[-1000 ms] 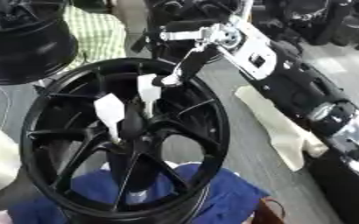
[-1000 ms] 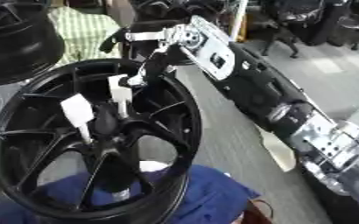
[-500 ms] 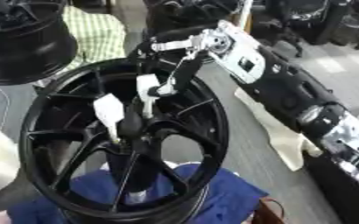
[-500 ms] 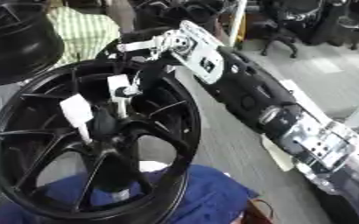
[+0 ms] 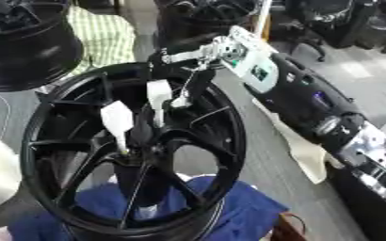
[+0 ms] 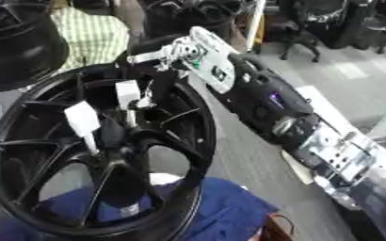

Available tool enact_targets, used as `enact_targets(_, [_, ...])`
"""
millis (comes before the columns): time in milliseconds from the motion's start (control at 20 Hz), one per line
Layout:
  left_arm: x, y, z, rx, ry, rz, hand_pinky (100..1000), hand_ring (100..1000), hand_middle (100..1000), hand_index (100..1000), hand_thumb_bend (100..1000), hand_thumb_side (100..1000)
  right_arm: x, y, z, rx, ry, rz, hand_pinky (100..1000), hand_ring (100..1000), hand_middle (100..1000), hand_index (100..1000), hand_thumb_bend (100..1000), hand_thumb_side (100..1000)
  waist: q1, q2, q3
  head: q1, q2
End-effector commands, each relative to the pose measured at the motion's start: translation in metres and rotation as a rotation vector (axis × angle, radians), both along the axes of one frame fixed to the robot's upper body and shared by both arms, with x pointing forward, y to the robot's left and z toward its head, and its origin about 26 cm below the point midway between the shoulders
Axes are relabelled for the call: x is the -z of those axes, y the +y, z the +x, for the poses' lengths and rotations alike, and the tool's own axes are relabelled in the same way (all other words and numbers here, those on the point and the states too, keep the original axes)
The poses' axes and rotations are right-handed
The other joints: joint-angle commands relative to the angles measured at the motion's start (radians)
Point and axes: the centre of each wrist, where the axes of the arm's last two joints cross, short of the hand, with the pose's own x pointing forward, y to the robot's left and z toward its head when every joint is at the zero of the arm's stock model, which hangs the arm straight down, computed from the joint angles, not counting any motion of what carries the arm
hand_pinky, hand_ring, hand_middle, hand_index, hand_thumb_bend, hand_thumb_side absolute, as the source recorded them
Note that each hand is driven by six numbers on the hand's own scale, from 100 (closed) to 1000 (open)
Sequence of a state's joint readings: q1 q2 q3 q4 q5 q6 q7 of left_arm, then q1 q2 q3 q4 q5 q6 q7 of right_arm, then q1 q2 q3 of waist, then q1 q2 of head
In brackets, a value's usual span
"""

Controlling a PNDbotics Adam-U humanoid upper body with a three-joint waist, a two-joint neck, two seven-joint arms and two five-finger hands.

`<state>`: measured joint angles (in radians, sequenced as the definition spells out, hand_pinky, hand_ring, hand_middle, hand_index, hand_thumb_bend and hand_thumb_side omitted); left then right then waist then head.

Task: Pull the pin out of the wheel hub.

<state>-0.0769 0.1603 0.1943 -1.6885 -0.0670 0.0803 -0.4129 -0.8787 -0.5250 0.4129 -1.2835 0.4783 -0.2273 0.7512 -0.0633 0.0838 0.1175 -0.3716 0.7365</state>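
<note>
A black spoked wheel hub (image 5: 41, 123) stands tilted on a blue cloth (image 5: 233, 209). Two pins with white block-shaped heads stick out of its centre: a near one (image 5: 116, 118) and a far one (image 5: 158, 92). My right hand (image 5: 198, 75) comes in from the right on a black and silver arm. It sits right against the far pin's head, over the wheel's upper rim. The dark hand merges with the dark spokes, so whether it holds the pin does not show. My left hand is out of both views.
A second black wheel (image 5: 21, 47) stands at the upper left, with a green checked cloth (image 5: 106, 35) beside it. A pale cloth (image 5: 308, 157) lies on the grey floor under my right arm. Office chairs (image 5: 324, 23) stand at the back.
My right hand has moved slightly down over the wheel's rim, still right against the far pin's white head. The pins and wheel have not shifted.
</note>
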Motion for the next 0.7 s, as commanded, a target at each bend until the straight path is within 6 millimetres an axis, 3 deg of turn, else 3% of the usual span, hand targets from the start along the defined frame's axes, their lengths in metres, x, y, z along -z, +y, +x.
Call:
enact_targets(50, [-0.0073,0.0014,0.0018,0.009,-0.018,0.019,453,908,620,774,147,530,-0.0104,-0.0037,0.002,0.009,-0.033,-0.011,769,785,868,951,311,349,0.006,-0.014,0.001,-0.002,-0.002])
enact_targets(700, [-0.0071,0.0008,0.0019,0.012,-0.018,0.019,454,908,620,774,147,531,-0.002,0.0007,0.0057,0.011,-0.021,-0.026,761,776,785,891,316,347,0.006,-0.015,0.005,-0.008,-0.002])
